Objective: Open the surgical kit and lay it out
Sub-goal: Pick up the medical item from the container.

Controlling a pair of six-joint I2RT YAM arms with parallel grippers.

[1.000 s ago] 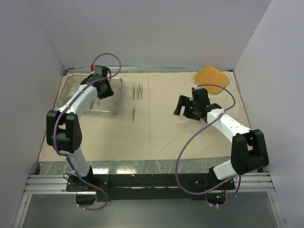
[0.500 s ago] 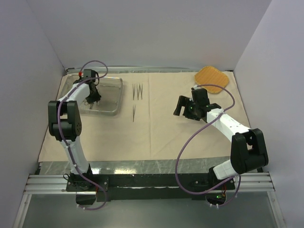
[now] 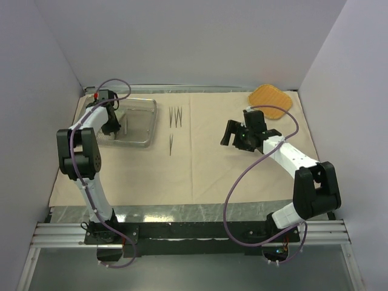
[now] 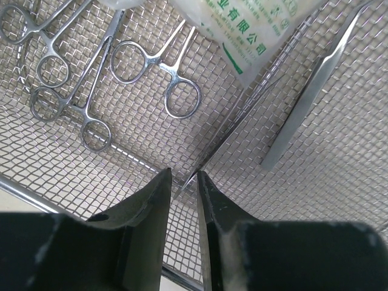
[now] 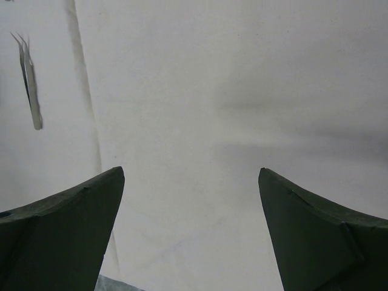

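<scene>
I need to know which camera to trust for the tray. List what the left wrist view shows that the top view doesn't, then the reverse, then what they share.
Left wrist only: clear detail of forceps, a packet and tweezers on the mesh, with one thin tip between the narrowly parted jaws of the left gripper.
Top only: the cloth, laid-out tweezers on it, the pad, and the right gripper, open over the cloth.
Both: the tray and the left gripper inside it.

Left gripper (image 4: pixel 183 176) narrowly parted, perhaps mid-pinch; right gripper (image 5: pixel 191 174) spread wide.
</scene>
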